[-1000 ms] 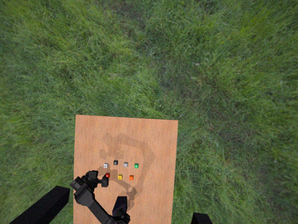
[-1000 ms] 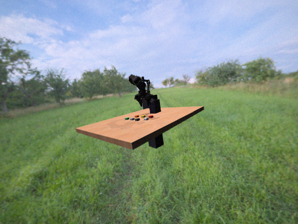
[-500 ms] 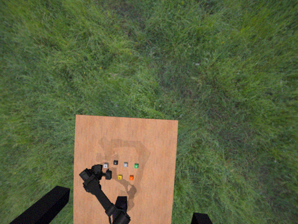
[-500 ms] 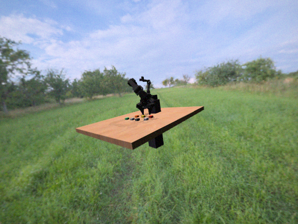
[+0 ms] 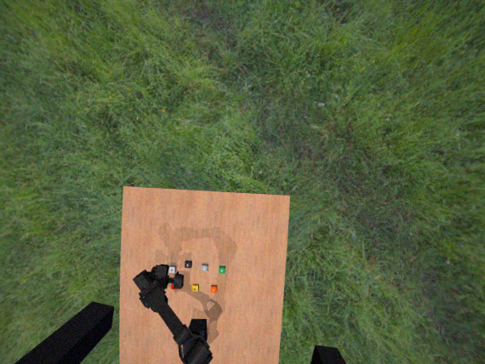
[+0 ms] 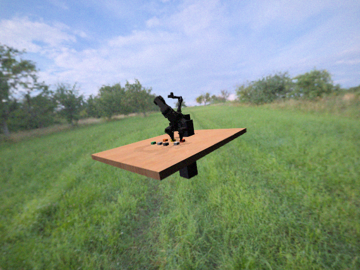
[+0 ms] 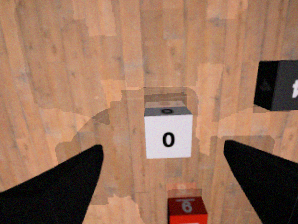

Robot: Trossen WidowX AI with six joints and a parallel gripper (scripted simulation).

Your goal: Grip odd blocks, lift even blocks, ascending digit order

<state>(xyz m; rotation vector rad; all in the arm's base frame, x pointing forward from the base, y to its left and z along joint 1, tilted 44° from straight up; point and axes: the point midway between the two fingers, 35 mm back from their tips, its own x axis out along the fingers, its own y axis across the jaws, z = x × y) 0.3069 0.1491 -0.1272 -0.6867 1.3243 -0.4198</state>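
A white block (image 7: pixel 168 136) (image 5: pixel 172 270) (image 6: pixel 176 143) printed with 0 stands on the table. My gripper (image 7: pixel 163 148) (image 6: pixel 177 140) is open and empty, low over the table, with its fingers on either side of the white block in the wrist view. A red block (image 7: pixel 187 210) (image 5: pixel 172 287) (image 6: pixel 182 140) is at the wrist view's bottom edge; its side digit looks like 6 or 9 with a bar, and its top is cut off. A black block (image 7: pixel 284 85) (image 5: pixel 188 264) (image 6: pixel 165 144) is at right, its digit partly cut off.
A grey block (image 5: pixel 204 267) (image 6: pixel 160 143), a green block (image 5: pixel 222 270) (image 6: pixel 153 143), a yellow block (image 5: pixel 195 287) and an orange block (image 5: pixel 213 288) (image 6: pixel 165 140) stand to the right in the top view, digits too small to read. The wooden table (image 5: pixel 255 238) (image 6: pixel 202 143) has grass around it.
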